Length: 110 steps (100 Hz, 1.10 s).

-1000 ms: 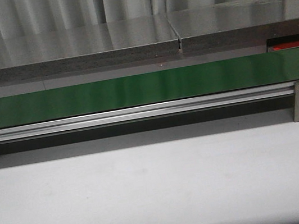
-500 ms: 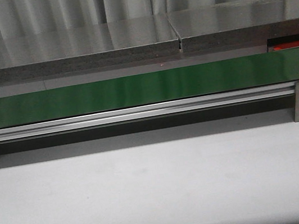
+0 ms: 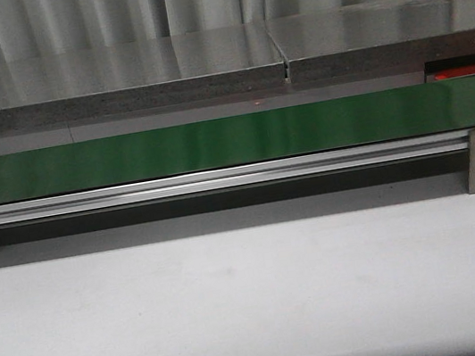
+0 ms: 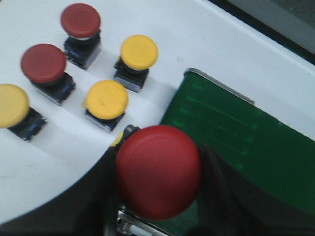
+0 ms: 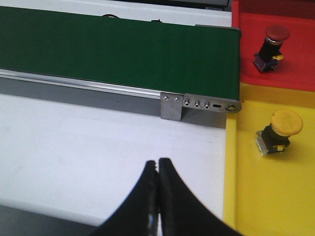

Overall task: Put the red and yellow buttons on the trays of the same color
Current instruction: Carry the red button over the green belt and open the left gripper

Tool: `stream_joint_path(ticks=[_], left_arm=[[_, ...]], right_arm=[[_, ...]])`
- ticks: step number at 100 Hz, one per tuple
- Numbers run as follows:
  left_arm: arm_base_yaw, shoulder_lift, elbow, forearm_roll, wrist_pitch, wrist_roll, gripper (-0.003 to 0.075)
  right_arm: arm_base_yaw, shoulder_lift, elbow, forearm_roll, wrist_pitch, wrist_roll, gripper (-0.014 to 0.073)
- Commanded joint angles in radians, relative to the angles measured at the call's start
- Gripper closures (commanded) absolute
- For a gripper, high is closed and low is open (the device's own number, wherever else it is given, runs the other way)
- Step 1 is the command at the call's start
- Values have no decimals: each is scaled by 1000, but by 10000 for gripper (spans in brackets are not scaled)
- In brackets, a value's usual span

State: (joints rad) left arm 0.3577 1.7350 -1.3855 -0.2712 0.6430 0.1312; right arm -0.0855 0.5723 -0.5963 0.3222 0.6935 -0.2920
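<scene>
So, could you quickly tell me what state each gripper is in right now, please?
Left gripper: shut on a red button, near the end of the green belt.
Right gripper: shut, holding nothing, over the white table.

1. The green belt [image 3: 214,143] lay bare along its length, open to a reach from above.
2. White tabletop [image 3: 239,304] before it stood open.
3. Five buttons clustered close on the tabletop [image 4: 44,147], narrow gaps between.
4. The red tray [image 5: 275,49] and yellow tray [image 5: 266,196] each held one button, room around it.
</scene>
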Motion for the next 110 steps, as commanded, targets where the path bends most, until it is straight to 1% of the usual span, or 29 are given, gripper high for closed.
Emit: stream_joint_path(ticks=[1,14,27,41,74,80,84,86,87,94,98,99,101,102,103,106,110], left_arm=[[-41,-46,-32,-27,-37,5,739],[-93,-44,-32,-29,-48,5,739],[-118,-35,-32,-44,-53,5,739],[-118,-1,-32,-102,-49,5,739],[-118,75,-32,-111,-4,10,738],[-118,74,-32,-114,1,44,723],[-118,74,-32,-114,6,67,691],[-118,73,-32,-114,6,71,657],[-118,73,-32,-114,8,75,657],[-118,73,-32,-120,16,89,538],[-118,73,-32,-120,18,89,438],[-118,73,-32,-122,18,92,400],[-120,73,-32,-122,18,98,360],[-119,73,-32,-128,20,101,318],[-119,73,-32,-134,20,109,297],[-119,73,-32,-144,20,123,193],[-119,73,-32,-166,22,138,99]], right_arm=[[1,-1,-26,11,-67,-3,660],[1,-1,-26,11,-67,-3,660],[1,-1,-26,11,-67,-3,660],[1,-1,-26,11,-67,-3,660],[1,-1,-26,11,-67,-3,660],[1,-1,-26,11,-67,-3,660],[1,-1,-26,11,-67,-3,660],[1,-1,-26,11,-67,-3,660],[1,-1,-26,11,-67,-3,660],[1,-1,-26,11,-67,-3,660],[1,-1,-26,11,-67,-3,660],[1,-1,-26,11,-67,-3,660],[1,-1,-26,11,-67,-3,660],[1,-1,-26,11,-67,-3,660],[1,-1,-26,11,-67,-3,660],[1,-1,-26,11,-67,-3,660],[1,-1,-26,11,-67,-3,660]])
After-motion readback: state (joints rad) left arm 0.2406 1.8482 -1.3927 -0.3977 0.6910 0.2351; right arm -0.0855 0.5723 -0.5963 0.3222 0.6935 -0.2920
